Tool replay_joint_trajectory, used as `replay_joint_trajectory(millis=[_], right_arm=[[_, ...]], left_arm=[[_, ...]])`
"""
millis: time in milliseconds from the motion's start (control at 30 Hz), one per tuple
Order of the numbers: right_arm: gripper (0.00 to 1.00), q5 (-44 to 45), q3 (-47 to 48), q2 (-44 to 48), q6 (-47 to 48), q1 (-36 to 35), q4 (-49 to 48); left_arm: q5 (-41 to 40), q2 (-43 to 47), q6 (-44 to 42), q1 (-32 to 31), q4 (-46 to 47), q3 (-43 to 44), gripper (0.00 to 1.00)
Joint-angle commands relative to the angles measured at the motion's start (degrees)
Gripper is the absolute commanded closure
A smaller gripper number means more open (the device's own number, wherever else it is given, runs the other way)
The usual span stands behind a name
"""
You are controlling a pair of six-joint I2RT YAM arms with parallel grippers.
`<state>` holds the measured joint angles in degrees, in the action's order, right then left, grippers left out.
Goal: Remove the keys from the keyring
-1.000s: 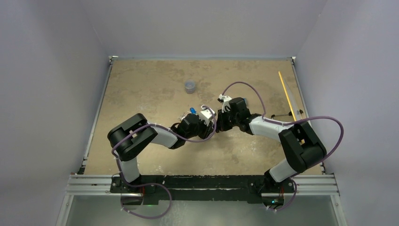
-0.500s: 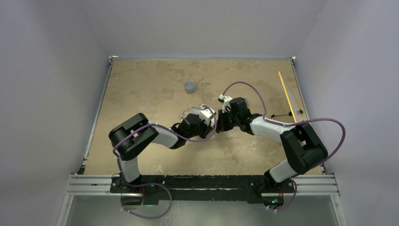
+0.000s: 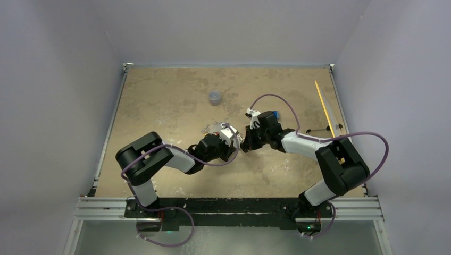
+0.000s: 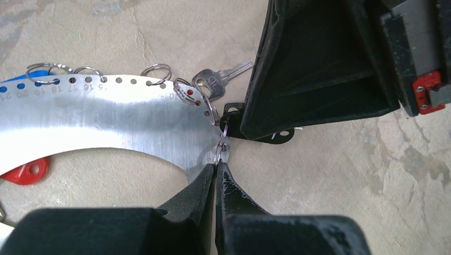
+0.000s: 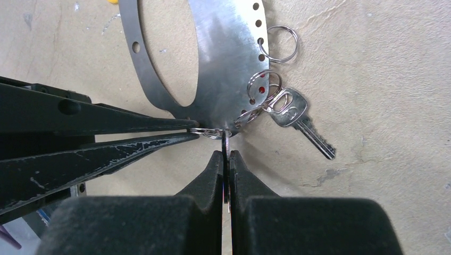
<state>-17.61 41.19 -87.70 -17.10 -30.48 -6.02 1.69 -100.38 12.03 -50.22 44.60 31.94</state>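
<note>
We see the left gripper (image 4: 215,178) with its jaws closed on a small split ring (image 4: 221,150) that hangs from the pointed tip of the keyring (image 4: 106,122). The right gripper (image 5: 226,156) meets it there from the other side. Its jaws are pressed together on a thin metal piece (image 5: 226,144) seen edge-on, and we cannot tell what that piece is.

The keyring lies flat on the table (image 4: 345,186), near its middle. It is a wide silver plate with a row of numbered holes along its outer edge. We count four more loose rings (image 4: 157,73) threaded through those holes. One silver key (image 4: 213,82) hangs from the ring nearest the tip. One red tag (image 4: 24,171) lies inside the plate's curve, and one blue tag (image 4: 16,86) peeks out beyond its outer edge. A black key head (image 4: 232,110) shows only in part, as the right gripper's body covers it.

Farther off, one grey cup (image 3: 215,97) stands toward the far edge, and one yellow stick (image 3: 323,106) lies along the right side.
</note>
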Motion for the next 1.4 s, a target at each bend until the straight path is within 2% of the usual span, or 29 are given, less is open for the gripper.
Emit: replay_joint_trajectory(millis=[0, 333, 600, 900, 1367], right_arm=[[1.00, 3.57, -0.32, -1.49, 0.51, 0.82, -1.46], [1.00, 4.05, -3.54, -3.26, -0.46, 0.69, -3.03], [1.00, 4.58, -4.03, -2.74, -0.84, -1.12, -3.72], [1.00, 3.77, -5.97, -1.25, -2.02, -4.79, -5.52], [1.00, 4.97, -4.56, -1.25, -3.31, -13.44, -4.25]], left_arm=[[-1.55, 1.51, 1.70, 0.10, -0.26, -2.44, 1.00], [-5.41, 1.74, 5.02, 0.12, 4.27, -5.25, 1.00], [-4.85, 0.48, 11.78, 0.20, 11.30, -7.60, 1.00], [-12.51, 2.09, 20.15, 1.54, 5.34, -7.09, 1.00], [-13.17, 4.94, 28.29, 5.58, 4.77, -11.51, 1.00]])
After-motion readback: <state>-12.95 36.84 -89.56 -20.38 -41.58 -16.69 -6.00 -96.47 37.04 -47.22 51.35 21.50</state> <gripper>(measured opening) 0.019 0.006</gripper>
